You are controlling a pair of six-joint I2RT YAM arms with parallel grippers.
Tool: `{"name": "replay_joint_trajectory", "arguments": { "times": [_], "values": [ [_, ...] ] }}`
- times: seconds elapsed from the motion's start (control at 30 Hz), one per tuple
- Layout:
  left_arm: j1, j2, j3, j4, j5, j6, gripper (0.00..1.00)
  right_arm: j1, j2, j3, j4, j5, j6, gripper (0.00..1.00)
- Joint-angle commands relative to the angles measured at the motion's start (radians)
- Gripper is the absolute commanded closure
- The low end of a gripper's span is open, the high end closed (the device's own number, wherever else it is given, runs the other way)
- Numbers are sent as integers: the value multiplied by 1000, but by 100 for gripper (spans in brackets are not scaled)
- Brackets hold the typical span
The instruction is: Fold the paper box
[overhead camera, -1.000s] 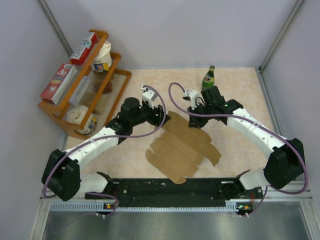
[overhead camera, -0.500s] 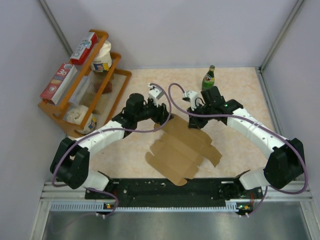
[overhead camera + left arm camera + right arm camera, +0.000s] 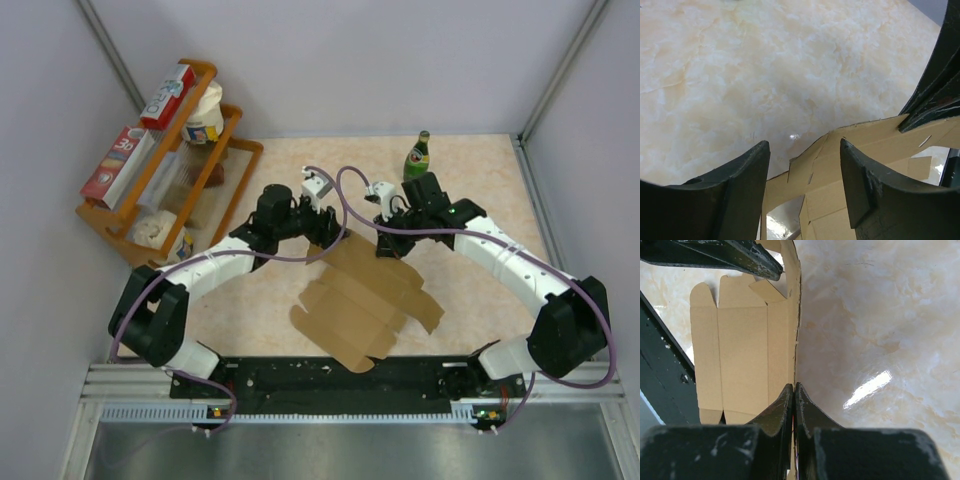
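Observation:
The paper box (image 3: 365, 300) is a flat brown cardboard die-cut sheet with flaps, held up off the table by its far edge. My right gripper (image 3: 388, 243) is shut on the box's far edge (image 3: 796, 340) and holds that edge pinched between its fingers (image 3: 782, 407). My left gripper (image 3: 325, 238) is open at the box's far left corner, its fingers (image 3: 747, 175) spread above a flap of the box (image 3: 840, 165). The right gripper's finger shows at the right of the left wrist view (image 3: 935, 100).
A green bottle (image 3: 417, 157) stands at the back, just behind the right arm. An orange wooden rack (image 3: 150, 215) with red-and-white cartons and white tubs stands at the back left. A black rail (image 3: 340, 378) runs along the near edge.
My left arm has moved only slightly, lowering its open gripper a little and starting to close it at the box's far left corner. The right gripper and the box have stayed in place.

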Motion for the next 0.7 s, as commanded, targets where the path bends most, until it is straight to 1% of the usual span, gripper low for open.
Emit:
{"name": "replay_joint_trajectory", "arguments": {
  "times": [0.0, 0.13, 0.37, 0.5, 0.67],
  "values": [
    [7, 13, 43, 72, 66, -1, 40, 14, -16, 8, 7, -18, -12, 100],
    [4, 0, 39, 63, 74, -6, 47, 14, -11, 9, 7, -15, -11, 100],
    [6, -3, 34, 45, 89, -18, 54, 14, -5, 15, 7, -16, -8, 100],
    [4, -3, 33, 31, 97, -30, 59, 14, -7, 17, 7, -13, -8, 100],
    [3, -19, 36, 6, 88, -46, 61, 14, 0, 17, 10, -16, -4, 100]
  ]
}}
